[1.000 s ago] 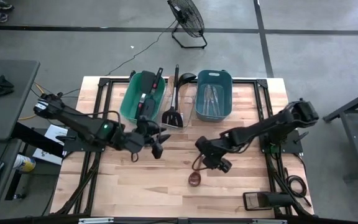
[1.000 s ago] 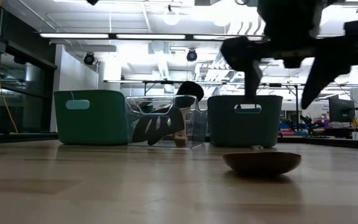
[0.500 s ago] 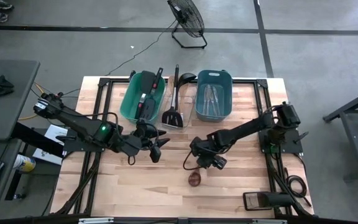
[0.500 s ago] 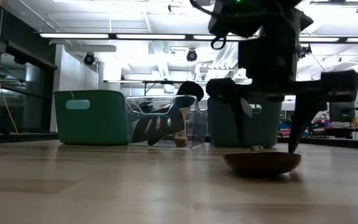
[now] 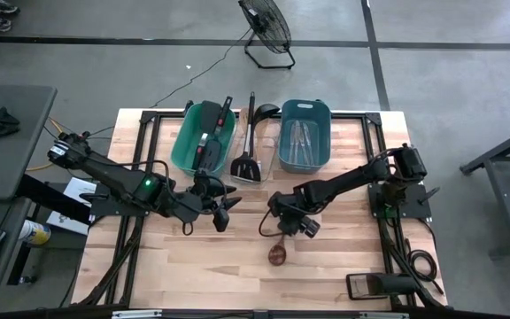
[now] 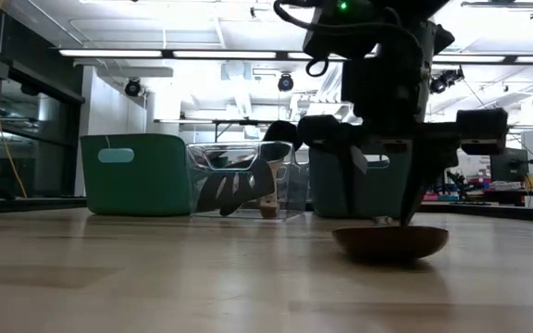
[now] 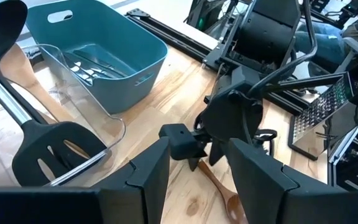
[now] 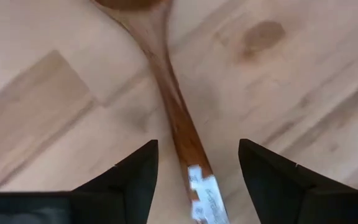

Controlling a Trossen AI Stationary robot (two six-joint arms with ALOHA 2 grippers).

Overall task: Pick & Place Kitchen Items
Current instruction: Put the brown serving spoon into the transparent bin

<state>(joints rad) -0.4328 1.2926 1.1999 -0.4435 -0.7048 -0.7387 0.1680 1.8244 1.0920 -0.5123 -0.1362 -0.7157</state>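
Note:
A wooden spoon (image 8: pixel 166 93) lies flat on the table, its bowl (image 5: pixel 278 255) toward the near edge and a white label on its handle. My right gripper (image 8: pixel 197 146) points down over the handle (image 8: pixel 182 140), open, one finger on each side and not touching it. In the low view its fingers (image 6: pixel 413 199) hang just above the spoon's bowl (image 6: pixel 390 242). My left gripper (image 5: pixel 227 211) hovers open and empty to the left of the spoon, above the table's middle, seen also in its own wrist view (image 7: pixel 199 144).
At the far edge stand a green bin (image 5: pixel 204 137), a clear bin (image 5: pixel 253 151) with a black spatula and ladle sticking out, and a blue bin (image 5: pixel 304 135) with silver cutlery. A silver box grater with a black handle lies at the near right corner.
My right gripper has come down and toward the table's left, onto the spoon's handle, tipping steeper. In the low view its fingers have drawn closer together. The spoon has stayed where it was.

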